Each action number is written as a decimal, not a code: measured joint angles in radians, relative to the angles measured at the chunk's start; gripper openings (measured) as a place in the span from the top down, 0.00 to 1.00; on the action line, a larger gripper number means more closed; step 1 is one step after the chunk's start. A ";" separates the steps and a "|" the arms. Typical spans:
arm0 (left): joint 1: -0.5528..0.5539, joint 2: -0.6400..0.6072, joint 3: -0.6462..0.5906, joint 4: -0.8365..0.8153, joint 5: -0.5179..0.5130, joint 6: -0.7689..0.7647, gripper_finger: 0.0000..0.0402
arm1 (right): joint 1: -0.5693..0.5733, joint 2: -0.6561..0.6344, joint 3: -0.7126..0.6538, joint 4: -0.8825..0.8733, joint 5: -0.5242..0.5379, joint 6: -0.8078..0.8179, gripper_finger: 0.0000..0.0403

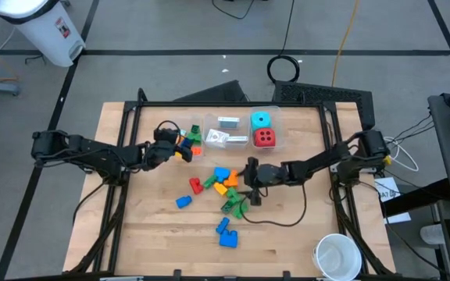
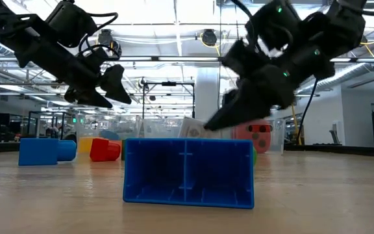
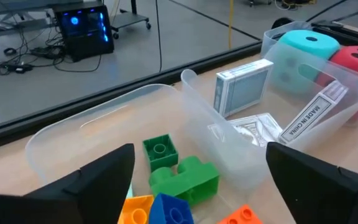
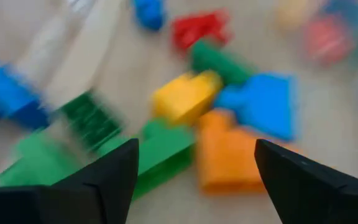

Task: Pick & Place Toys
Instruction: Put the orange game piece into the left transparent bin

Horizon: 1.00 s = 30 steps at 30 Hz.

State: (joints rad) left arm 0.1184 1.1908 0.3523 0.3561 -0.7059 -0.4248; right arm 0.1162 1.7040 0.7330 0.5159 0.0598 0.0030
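L gripper [image 1: 180, 148]: fingers apart, empty, over clear bin [image 3: 92, 124] w/ green bricks [image 3: 176, 171].
R gripper [image 1: 248, 178]: fingers apart, empty, above loose brick pile [image 1: 223, 181] mid-table.
Dice [image 1: 262, 129]: in far bin compartment.
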 joint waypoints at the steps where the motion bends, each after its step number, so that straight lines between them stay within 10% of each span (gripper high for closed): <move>1: 0.000 0.000 0.000 0.001 0.001 0.000 0.11 | -0.007 0.011 0.000 -0.007 -0.044 0.022 0.30; 7: 0.000 0.000 0.000 0.003 0.002 -0.001 0.14 | -0.042 0.031 0.002 -0.051 -0.112 0.082 0.36; 14: -0.001 0.000 0.000 0.001 0.003 0.000 0.13 | -0.050 -0.130 -0.005 -0.503 -0.106 0.181 0.40; 30: -0.001 0.000 0.000 0.006 0.055 -0.003 0.13 | 0.008 -0.271 -0.001 -0.577 0.312 0.191 0.39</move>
State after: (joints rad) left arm 0.1176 1.1908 0.3527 0.3622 -0.6510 -0.4274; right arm 0.1239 1.4326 0.7322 -0.0611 0.3714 0.1936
